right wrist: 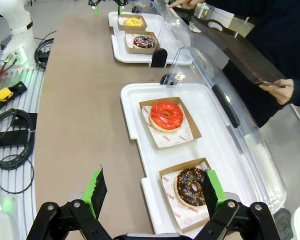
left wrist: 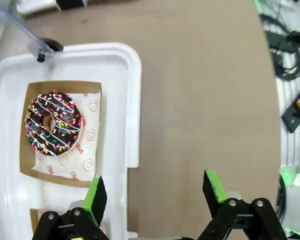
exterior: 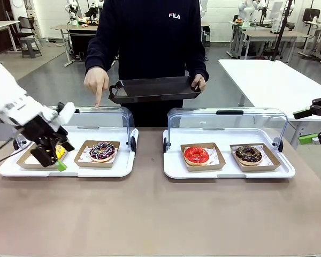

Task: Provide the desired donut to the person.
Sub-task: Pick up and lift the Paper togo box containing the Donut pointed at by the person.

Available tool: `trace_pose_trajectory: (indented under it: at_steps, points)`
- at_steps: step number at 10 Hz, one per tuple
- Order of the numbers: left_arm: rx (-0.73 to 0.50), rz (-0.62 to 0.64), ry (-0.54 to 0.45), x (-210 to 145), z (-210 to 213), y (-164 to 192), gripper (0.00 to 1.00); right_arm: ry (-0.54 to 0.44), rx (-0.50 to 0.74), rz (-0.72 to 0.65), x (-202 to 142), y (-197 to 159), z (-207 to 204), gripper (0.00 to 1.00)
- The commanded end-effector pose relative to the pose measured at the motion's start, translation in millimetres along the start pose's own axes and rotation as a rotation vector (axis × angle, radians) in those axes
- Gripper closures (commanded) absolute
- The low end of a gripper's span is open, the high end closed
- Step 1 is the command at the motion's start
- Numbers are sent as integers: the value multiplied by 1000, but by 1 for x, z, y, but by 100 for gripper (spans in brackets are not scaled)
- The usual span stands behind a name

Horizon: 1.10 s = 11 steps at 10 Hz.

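- Brown table (exterior: pixel 150 214) is shared with the person (exterior: pixel 150 37).
- A black serving tray (exterior: pixel 155 88) is held level in one hand (exterior: pixel 199 82). The pointing hand (exterior: pixel 96 80) is aimed, index finger down, at the raised lid of the left display case (exterior: pixel 123 167).
- Two donuts are set in each case. A yellow donut (exterior: pixel 59 151) and a sprinkled donut (exterior: pixel 102 150) sit in the left one. A red-glazed donut (exterior: pixel 196 155) and a chocolate-nut donut (exterior: pixel 248 154) sit in the right display case (exterior: pixel 174 170).
- The sprinkled donut is judged to be the one wanted, as the finger is lined up roughly above it; this is not certain. It is seated on paper in an open cardboard tray (exterior: pixel 96 164), in the left case's slot nearer the table's middle.
- Handling: the donut is expected to be light and soft, with sticky icing that is easily marred and sprinkles that are easily shed. A pinch on the donut itself is to be avoided.
- The cardboard tray's near wall is preferred as the grip point, being thin, fairly stiff and reachable from the robot's side. The tray should be kept level, since the donut could slide on the paper.
- Left gripper (left wrist: pixel 155 194): jaws are spread wide and nothing is held. One pad is over the case, the other over bare table, and it is placed at the yellow donut's slot.
- Right gripper (right wrist: pixel 155 192): it is spread wide and empty, beyond the right case's outer end.
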<state>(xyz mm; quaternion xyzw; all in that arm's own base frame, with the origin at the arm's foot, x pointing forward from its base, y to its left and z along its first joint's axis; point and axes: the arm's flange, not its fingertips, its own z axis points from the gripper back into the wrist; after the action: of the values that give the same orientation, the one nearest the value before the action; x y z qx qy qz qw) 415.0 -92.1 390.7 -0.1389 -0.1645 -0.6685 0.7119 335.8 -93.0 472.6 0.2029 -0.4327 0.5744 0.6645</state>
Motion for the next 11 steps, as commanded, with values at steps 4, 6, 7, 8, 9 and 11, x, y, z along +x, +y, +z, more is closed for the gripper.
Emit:
trace_pose_trajectory:
  at_steps: [4, 6, 7, 8, 9, 11]
  points:
    - [136, 2, 114, 4, -39, 33, 0, -26, -6, -3, -1, -2, -2, 0]
    - [135, 21, 142, 4, -48, 36, 0, -26, -6, -3, -1, -2, -2, 0]
    - [160, 19, 141, 5, -49, 37, 0, -26, -6, -3, -1, -2, -2, 0]
    - [167, 18, 144, 5, -52, 39, 0, -26, -6, -3, -1, -2, -2, 0]
    - [180, 6, 152, 5, -56, 43, 0, -26, -6, -3, -1, -2, -2, 0]
    - [175, 6, 165, 3, -66, 54, 0, -26, -6, -3, -1, -2, -2, 0]
